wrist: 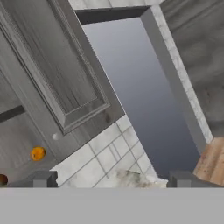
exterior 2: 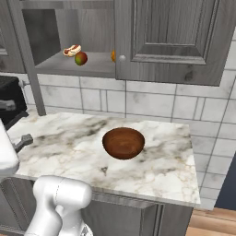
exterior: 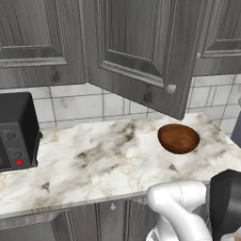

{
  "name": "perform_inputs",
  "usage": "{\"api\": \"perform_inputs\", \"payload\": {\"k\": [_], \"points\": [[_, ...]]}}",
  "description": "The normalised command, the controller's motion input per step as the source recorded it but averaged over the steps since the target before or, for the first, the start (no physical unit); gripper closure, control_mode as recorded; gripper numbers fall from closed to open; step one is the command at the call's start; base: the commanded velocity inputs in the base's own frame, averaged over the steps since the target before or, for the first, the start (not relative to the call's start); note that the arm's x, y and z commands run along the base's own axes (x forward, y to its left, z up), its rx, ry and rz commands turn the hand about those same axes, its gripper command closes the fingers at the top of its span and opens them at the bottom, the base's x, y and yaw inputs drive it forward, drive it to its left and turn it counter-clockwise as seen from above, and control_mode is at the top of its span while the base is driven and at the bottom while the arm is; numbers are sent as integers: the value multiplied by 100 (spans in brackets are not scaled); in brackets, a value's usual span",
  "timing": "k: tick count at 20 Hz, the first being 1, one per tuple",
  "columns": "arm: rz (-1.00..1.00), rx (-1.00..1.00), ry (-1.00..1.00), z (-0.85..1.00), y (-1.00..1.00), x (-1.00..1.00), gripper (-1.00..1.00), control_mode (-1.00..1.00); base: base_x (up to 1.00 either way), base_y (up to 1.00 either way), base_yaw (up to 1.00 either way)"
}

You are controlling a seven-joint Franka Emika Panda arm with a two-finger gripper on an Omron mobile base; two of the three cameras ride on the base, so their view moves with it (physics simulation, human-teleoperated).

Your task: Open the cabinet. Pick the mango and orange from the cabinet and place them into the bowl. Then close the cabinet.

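The grey cabinet (exterior 2: 175,41) has its left door (exterior: 141,47) swung out over the counter, while its right door stays closed. On the shelf inside lies the red-green mango (exterior 2: 81,58). The orange (exterior 2: 113,56) peeks out from behind the closed door's edge. The dark wooden bowl (exterior 2: 123,143) sits empty on the marble counter (exterior 2: 55,138) below. In the hand view my gripper (wrist: 113,179) is open with nothing between its fingertips (wrist: 43,178). It looks from afar at the closed door's knob (wrist: 54,136), the orange (wrist: 37,153) and a sliver of the mango (wrist: 2,179).
A black appliance (exterior: 16,132) stands at the counter's left end. A hot-dog-like item (exterior 2: 72,50) lies on the shelf just behind the mango. The open door (exterior: 171,88) hangs above the bowl (exterior: 178,139). The counter ends at the right, with wooden floor (exterior 2: 212,221) beyond.
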Motion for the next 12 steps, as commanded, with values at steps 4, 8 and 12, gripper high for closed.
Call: {"api": "perform_inputs", "payload": {"k": [4,8,12], "points": [[17,6,0,-1,-66,36,-100,-100,0,0,0],[16,0,0,-8,-34,50,-100,-100,0,0,0],[18,0,0,-5,-11,51,-100,-100,0,0,0]]}}
